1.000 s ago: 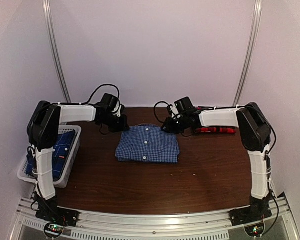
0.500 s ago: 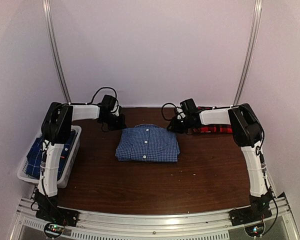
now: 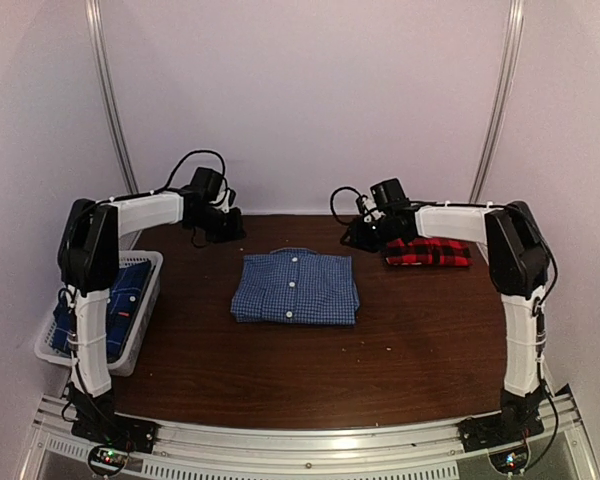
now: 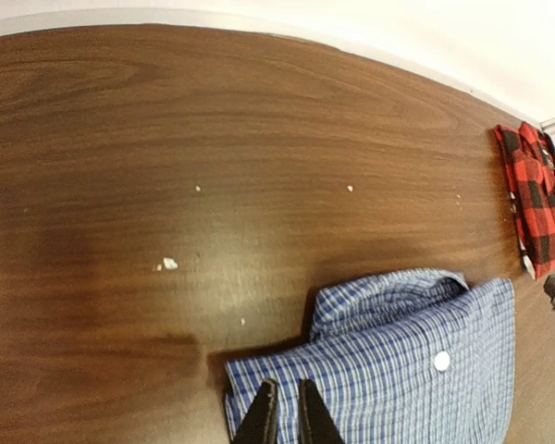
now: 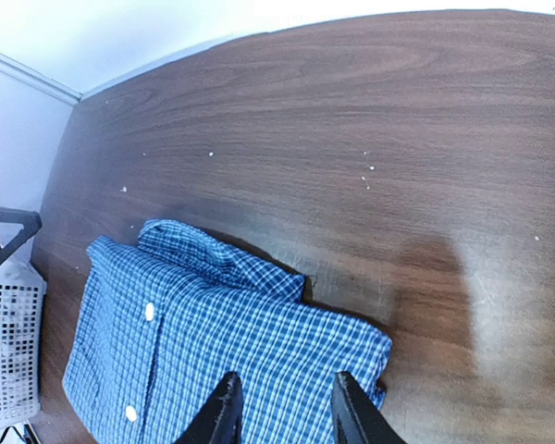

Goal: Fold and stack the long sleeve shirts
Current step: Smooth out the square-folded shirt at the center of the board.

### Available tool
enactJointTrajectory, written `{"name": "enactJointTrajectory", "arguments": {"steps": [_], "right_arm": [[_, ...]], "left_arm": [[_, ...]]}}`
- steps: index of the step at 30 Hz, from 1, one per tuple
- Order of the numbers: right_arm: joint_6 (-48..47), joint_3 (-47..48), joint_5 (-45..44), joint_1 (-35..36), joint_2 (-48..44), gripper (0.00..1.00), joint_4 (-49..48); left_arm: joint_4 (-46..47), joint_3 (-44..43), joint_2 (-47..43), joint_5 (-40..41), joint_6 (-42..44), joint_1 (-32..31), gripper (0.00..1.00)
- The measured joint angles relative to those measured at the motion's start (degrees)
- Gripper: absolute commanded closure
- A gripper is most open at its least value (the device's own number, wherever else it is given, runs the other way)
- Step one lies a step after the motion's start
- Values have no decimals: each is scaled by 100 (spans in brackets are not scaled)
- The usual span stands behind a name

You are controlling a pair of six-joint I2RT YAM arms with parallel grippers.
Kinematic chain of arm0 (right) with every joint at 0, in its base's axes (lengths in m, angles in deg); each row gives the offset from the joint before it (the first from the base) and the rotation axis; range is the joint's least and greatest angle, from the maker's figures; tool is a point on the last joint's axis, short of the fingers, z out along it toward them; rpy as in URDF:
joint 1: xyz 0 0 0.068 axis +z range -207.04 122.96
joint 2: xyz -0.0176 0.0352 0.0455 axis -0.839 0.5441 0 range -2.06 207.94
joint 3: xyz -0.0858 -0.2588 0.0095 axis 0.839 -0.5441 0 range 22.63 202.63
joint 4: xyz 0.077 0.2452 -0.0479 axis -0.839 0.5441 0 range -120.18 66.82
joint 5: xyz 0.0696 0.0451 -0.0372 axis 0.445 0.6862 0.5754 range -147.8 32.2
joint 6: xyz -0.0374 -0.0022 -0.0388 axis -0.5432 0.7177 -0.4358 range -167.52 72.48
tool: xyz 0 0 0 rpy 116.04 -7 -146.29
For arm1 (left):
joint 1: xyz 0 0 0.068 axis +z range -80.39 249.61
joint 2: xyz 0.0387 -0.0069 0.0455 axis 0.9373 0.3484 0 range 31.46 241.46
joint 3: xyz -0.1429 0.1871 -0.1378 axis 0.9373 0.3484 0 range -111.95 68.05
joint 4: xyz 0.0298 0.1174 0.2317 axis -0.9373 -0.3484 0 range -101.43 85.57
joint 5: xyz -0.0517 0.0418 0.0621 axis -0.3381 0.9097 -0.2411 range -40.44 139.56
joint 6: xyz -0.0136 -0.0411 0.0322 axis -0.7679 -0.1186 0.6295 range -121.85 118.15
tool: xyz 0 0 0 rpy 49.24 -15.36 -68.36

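– Black left pincer (image 4: 282, 421): condition?
– Tips all but together, gripping nothing, near the far-left corner of the folded blue gingham shirt (image 3: 295, 287). Right pincer (image 5: 282, 407): jaws apart, empty, off the shirt's far-right corner.
– Shirt position and handling?
– Centre of the tabletop (image 3: 380, 370), toward the far edge. Light, limp cloth; the layers will likely slip. Pinch every layer at both side folds. The red plaid shirt (image 3: 428, 251) lies folded at the far-right corner.
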Motion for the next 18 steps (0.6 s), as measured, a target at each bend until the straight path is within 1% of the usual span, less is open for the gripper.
{"name": "enactJointTrajectory", "arguments": {"steps": [5,8,10,12,18], "right_arm": [[57,-1130,-7,74,-1082,65,-393],[168,-1829,9,216,-1499,65,-660],[291,-2389,55,376,-1716,65,-918],[369,-2704,59,551,-1810,65,-986],[568,-3305,61,1025,-2015,65,-1305]], "left_arm": [[393,1294,-1176,-68,-111,-179,91],[763,2144,-1620,-210,-280,-387,91],[979,2675,-1735,-310,-420,-516,91],[1143,3143,-1746,-396,-549,-614,91],[1432,4063,-1829,-485,-866,-730,92]]}}
